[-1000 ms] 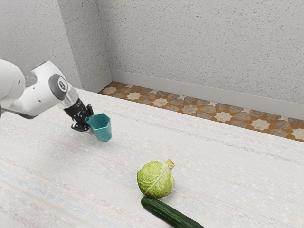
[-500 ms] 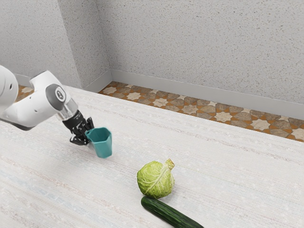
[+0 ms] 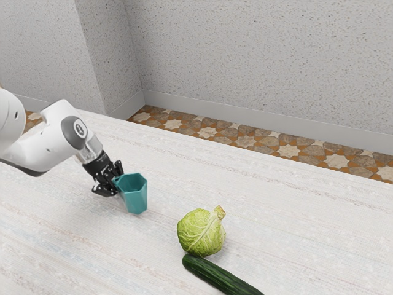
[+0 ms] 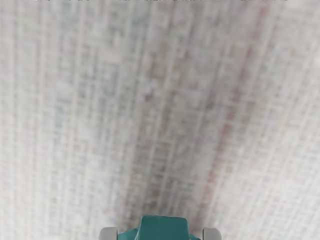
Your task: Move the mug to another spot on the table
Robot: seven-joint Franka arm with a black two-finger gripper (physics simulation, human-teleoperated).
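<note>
Mug [image 3: 135, 195] lower now, its rim inside the pincer [image 3: 114, 182]

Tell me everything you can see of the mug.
The mug is plain matte teal, with a faceted, angular rim and walls tapering to a narrower base; a handle shows in part. It is about upright, mouth open upward. The black hand is shut on its wall on the exterior view's left side; the wrist view has its teal edge between the fingers. It is low at the table, touching or not I cannot tell, and apart from the cabbage.
</note>
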